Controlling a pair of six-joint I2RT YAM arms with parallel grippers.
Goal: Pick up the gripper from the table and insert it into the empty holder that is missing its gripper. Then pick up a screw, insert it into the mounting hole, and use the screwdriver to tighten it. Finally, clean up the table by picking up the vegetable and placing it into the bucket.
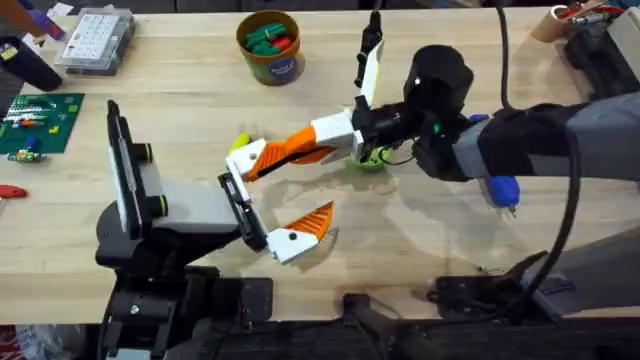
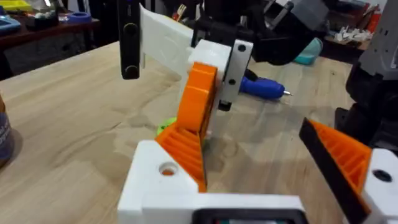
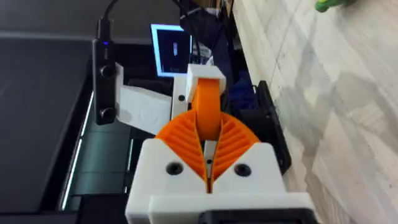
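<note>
The bench (image 1: pixel 420 240) carries everything. The right gripper (image 1: pixel 262 164) clamps its fingers tight on the orange gripper (image 1: pixel 310 150), pressing it at the holder (image 1: pixel 243 158) on the left gripper (image 1: pixel 265 200), whose fingers stand apart. The screwdriver (image 1: pixel 498 186) lies beyond the holder. The bucket (image 1: pixel 269 46) sits well behind the holder.

Black arms (image 1: pixel 560 140), white bases, orange ribbed fingers (image 3: pixel 233 143), black cables.

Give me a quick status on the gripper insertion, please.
Right gripper shut on the gripper, up at the holder; seating unclear. Left gripper open, alongside. Vegetable on the table just behind the left gripper; screwdriver lying clear.
</note>
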